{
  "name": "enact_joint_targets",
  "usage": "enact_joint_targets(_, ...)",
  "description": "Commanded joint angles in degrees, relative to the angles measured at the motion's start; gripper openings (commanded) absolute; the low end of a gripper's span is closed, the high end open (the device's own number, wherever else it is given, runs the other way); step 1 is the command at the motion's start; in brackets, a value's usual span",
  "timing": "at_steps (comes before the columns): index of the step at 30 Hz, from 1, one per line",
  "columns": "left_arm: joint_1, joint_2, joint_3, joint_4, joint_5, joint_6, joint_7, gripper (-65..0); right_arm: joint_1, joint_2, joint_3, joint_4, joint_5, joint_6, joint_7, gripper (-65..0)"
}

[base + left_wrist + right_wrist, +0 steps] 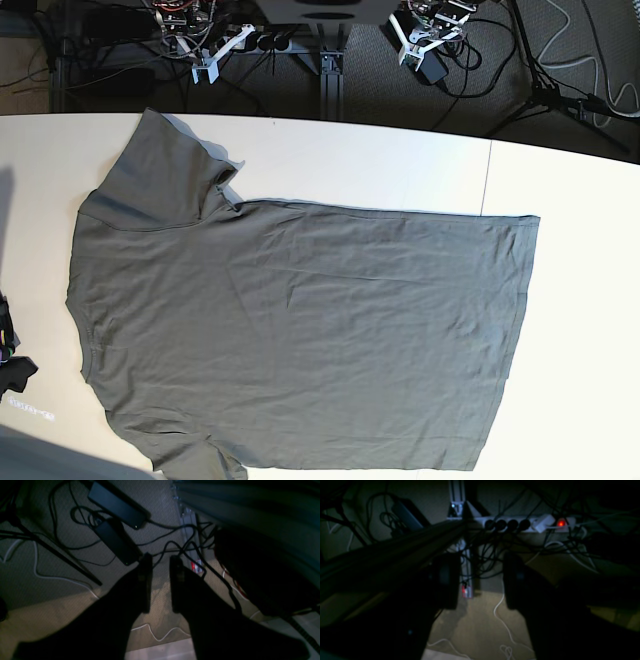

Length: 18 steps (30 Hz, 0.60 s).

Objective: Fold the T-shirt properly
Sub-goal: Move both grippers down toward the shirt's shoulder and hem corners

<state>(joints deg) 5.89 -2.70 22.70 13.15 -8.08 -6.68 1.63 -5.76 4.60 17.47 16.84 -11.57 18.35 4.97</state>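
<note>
Lying flat on the white desk (400, 165), the shirt (300, 340) spreads wide, its collar end toward the base view's left and its hem toward the right. Both hands hang off the desk over the floor: left hand (161, 562) fingers apart, right hand (481, 580) likewise, each empty above cables (165, 543).

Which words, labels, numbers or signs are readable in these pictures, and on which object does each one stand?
None can be read.
White strip at the table's left edge: print too small.
Red-and-white tag by the floor cables: blurred.
T-shirt: no print visible.
</note>
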Motion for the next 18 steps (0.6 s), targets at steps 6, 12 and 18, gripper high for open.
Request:
enact_joint_targets(6, 2.51, -1.07, 0.11, 1.86, 4.09, -2.43, 0.31, -48.9, -4.33, 1.16, -1.31, 3.26, 0.2, -0.11, 0.61, -36.1)
enact_joint_targets(12, 10.69, -4.39, -0.52, 12.39, 4.22, -5.16, -0.17, -48.9, -12.5, 3.54, -5.99, 10.23, 0.22, -0.13, 0.63, -36.1)
enact_joint_targets(18, 19.76, -6.88, -10.8, 27.45, 3.69, -13.92, -0.13, -48.8, -22.29, 7.39, -10.1, 22.4, 6.05, 0.07, 0.59, -36.1)
